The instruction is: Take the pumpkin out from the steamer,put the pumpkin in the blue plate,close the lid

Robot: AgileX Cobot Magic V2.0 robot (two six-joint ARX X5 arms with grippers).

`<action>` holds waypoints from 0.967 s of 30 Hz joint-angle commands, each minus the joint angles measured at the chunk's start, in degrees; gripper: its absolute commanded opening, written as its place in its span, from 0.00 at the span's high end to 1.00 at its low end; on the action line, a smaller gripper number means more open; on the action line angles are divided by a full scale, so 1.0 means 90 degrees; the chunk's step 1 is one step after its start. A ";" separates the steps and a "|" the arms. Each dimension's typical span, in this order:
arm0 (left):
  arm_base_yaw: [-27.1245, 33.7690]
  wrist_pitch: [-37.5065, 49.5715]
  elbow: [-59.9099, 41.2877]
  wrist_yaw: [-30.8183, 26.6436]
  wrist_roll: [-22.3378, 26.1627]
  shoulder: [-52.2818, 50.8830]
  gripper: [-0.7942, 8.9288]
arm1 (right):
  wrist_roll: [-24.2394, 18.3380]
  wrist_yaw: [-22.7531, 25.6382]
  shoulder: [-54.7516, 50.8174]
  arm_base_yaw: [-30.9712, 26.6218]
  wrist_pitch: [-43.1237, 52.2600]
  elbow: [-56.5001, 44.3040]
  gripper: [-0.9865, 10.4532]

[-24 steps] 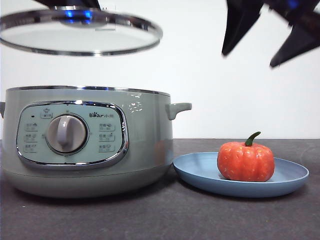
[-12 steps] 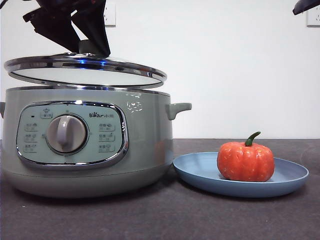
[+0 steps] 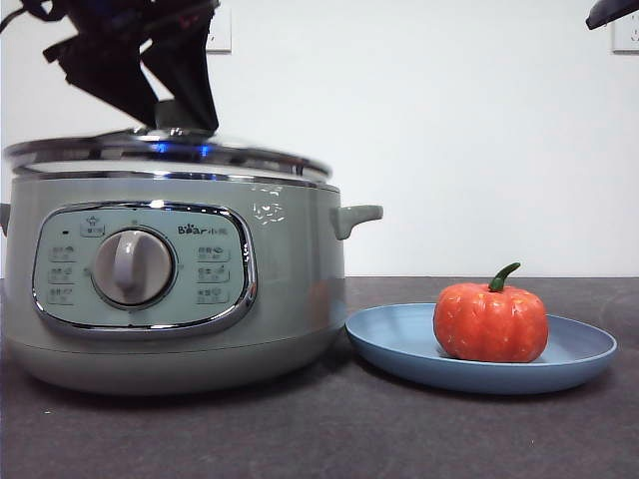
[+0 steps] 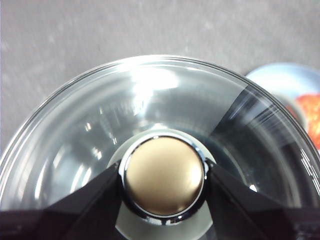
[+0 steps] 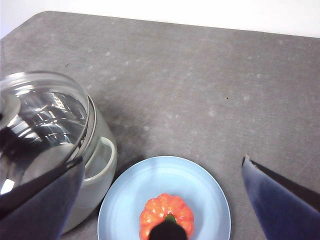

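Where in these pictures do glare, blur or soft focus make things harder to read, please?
Left wrist view: bright glare streaks the glass lid, and the plate and pumpkin behind it are blurred. Right wrist view: the right gripper's near jaws are soft dark shapes; reflections cover the lid. Front view: sharp except for the motion-blurred lid and left gripper, with a blue glint under the left gripper.

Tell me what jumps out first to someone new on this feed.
The left pincer gripping the knob of the glass lid, which sits at the rim of the green steamer. Beside the steamer, the orange pumpkin sits in the blue plate. The right pincer waits high above, open.
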 commanded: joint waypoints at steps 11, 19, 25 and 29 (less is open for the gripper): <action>-0.0002 0.0291 -0.0022 0.0083 -0.0100 -0.0046 0.93 | 0.0087 0.0024 0.0002 0.0002 0.0002 -0.0056 0.39; -0.0002 0.0418 -0.0022 0.0078 -0.0117 0.0024 0.93 | 0.0090 0.0024 0.0002 0.0002 0.0002 -0.0056 0.39; -0.0002 0.0391 -0.0022 0.0109 -0.0197 0.0075 0.93 | 0.0090 0.0024 0.0002 0.0002 0.0002 -0.0056 0.39; -0.0002 0.0194 -0.0022 0.0075 -0.0192 0.0075 0.93 | 0.0090 0.0022 0.0002 0.0002 0.0000 -0.0056 0.39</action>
